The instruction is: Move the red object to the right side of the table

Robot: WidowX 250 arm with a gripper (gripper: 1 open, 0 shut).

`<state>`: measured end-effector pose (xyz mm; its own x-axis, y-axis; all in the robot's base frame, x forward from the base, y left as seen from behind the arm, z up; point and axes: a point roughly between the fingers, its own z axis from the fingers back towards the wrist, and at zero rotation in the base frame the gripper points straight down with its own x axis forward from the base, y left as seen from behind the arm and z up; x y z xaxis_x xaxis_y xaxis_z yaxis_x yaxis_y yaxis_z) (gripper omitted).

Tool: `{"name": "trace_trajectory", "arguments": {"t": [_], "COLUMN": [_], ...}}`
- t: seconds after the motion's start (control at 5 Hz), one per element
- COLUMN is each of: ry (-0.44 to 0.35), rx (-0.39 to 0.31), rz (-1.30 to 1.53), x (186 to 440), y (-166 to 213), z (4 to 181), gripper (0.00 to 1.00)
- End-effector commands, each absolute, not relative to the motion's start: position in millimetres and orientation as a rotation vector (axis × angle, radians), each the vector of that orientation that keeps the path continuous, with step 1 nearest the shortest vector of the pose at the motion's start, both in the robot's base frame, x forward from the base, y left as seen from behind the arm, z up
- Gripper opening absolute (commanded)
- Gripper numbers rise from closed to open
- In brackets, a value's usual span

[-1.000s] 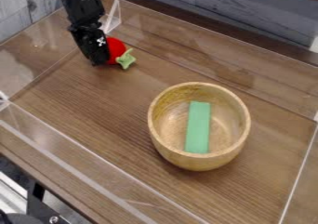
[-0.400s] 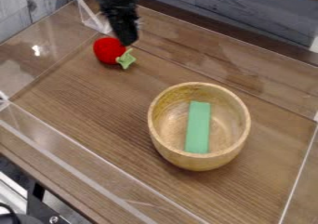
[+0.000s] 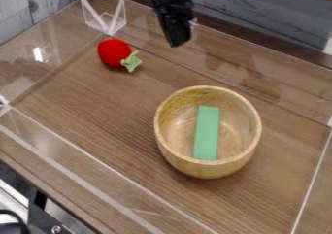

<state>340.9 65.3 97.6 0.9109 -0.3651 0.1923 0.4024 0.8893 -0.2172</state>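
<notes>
Nearest the camera, the table shows bare brown wood grain, with a clear plastic wall running along its near edge. A little further in, toward the right, stands a round wooden bowl — inside it a flat green block lies lengthwise on the bottom.

Beyond that, on the left part of the table, sits the red object, a small round strawberry-like toy with a green leafy tip pointing toward the right. It rests on the wood by itself, with nothing touching it, and is well apart from the bowl.

Furthest back, at the top of the picture, the black gripper hangs pointing down, above the table and to the right of the red object, clear of it. It carries nothing; whether its jaws are parted or closed cannot be made out — the dark fingers blur together. Behind the red object, the clear walls meet at the back.
</notes>
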Motion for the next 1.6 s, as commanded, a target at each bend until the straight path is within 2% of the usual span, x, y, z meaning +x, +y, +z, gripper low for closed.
{"name": "trace_trajectory", "arguments": {"t": [0.0, 0.6, 1.0, 1.4], "ry": [-0.184, -0.146, -0.115, -0.091], "rx": [-0.218, -0.172, -0.167, -0.179], "rz": [-0.464, -0.517, -0.521, -0.522], "x": [346.6, 347.7, 346.8, 346.1], "y": [92.9, 154.1, 169.5, 168.9], "z": [111.5, 93.0, 70.4, 49.7], "gripper": [1.00, 1.00, 1.00, 1.00]}}
